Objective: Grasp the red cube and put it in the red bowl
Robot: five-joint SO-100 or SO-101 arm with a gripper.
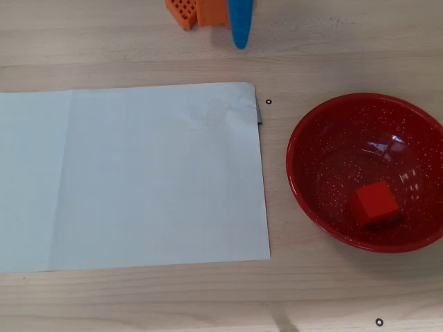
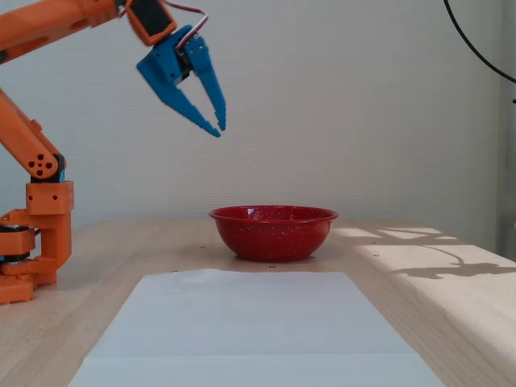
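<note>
1. The red cube (image 1: 374,204) lies inside the red bowl (image 1: 304,181), on the bowl's floor toward the side nearest the bottom edge of the overhead view. The fixed view cannot show it, since the bowl's wall (image 2: 272,239) hides the inside.
2. The blue jaws of the gripper (image 2: 218,126) hang high above the worktop (image 2: 435,298), up and to the left of the bowl in the fixed view. They stand only slightly parted, tips close together, with nothing between them.
3. Judging from this, the placing step looks done: cube in bowl, jaws empty and well clear. What remains seems to be only drawing the arm (image 2: 36,161) home to a rest pose.
4. That move calls for little care. It needs to go away from the bowl and not down through it, so the rim is not knocked.
5. In the overhead view the bowl sits by the right edge of the worktop, part of its rim cut by the frame, so I cannot tell how much worktop lies beyond it.
6. A white paper sheet (image 1: 131,176) covers the middle and left of the worktop, just beside the bowl but not touching it. It lies flat and bare.
7. Only the jaw tips (image 1: 239,24) and some orange arm parts show at the top edge of the overhead view; the room there is open.
</note>
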